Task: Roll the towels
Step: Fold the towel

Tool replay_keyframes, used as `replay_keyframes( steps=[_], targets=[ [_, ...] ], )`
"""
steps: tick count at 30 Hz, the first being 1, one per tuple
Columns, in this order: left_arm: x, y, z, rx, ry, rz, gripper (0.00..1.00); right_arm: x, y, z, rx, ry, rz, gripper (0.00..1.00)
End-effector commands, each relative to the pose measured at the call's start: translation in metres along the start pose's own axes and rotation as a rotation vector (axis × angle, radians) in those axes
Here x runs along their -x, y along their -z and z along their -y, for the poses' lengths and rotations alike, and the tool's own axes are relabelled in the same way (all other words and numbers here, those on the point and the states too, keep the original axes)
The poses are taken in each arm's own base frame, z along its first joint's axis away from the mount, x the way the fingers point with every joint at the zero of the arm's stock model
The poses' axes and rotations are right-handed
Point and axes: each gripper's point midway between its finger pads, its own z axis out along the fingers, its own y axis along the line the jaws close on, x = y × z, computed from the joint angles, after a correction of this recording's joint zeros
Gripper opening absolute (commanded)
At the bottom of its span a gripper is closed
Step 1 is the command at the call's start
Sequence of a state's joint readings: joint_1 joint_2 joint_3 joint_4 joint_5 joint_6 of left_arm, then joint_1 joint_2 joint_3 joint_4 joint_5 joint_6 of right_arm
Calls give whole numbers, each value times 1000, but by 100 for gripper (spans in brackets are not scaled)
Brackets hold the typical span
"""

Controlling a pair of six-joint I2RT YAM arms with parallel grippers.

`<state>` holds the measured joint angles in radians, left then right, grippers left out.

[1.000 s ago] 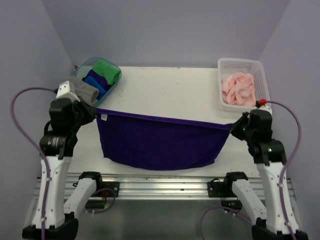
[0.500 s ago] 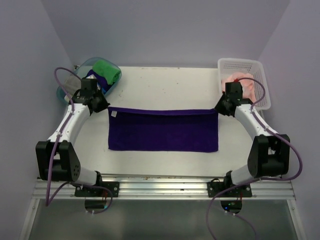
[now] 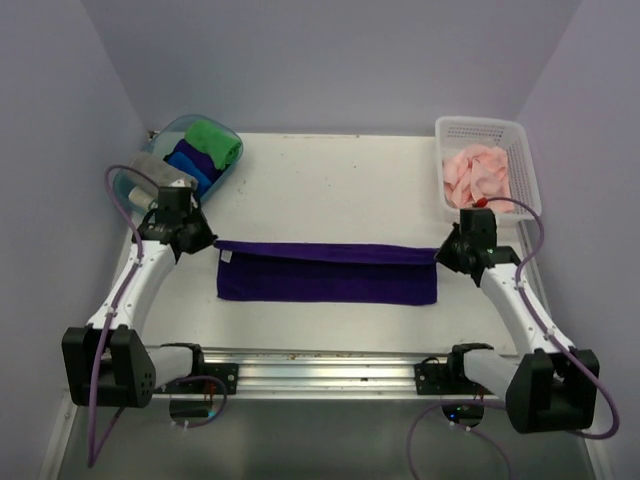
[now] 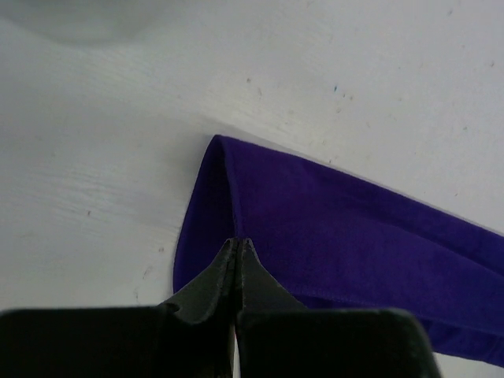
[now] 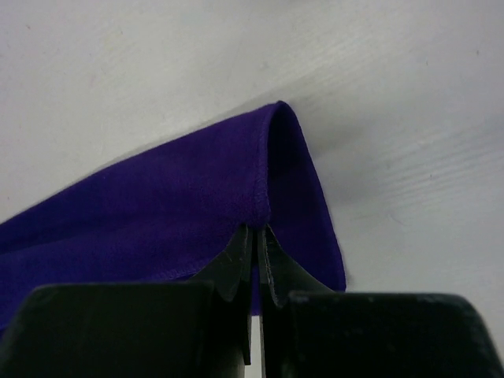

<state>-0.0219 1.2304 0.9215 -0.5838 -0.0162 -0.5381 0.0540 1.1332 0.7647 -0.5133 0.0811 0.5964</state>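
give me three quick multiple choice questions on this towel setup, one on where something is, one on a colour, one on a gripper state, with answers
1. Where are the pink towels?
A) in the white basket
B) hanging over an arm
C) in a blue bin

2. What colour is the towel stretched between the two arms?
A) grey
B) dark purple
C) green

3. How is the left gripper?
A) wide open in the air
B) shut on the towel's edge
C) shut on the basket's rim

Answers:
1 A, the pink pile sits inside the basket at the far right corner.
2 B, the folded cloth on the table is plainly dark purple.
3 B, the left wrist view shows its fingers pinched together on the hem.
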Motion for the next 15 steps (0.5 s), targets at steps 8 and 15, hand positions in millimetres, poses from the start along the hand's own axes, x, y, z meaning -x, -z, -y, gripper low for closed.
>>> replay_keyframes(
  steps=[8,15],
  targets=[
    [-52,6,-18,-1,32,-99,0,-62,17,26,-1,-127,-97,0],
    [-55,8,-23,27,57,-90,0,-69,18,29,-1,-115,-112,0]
  ],
)
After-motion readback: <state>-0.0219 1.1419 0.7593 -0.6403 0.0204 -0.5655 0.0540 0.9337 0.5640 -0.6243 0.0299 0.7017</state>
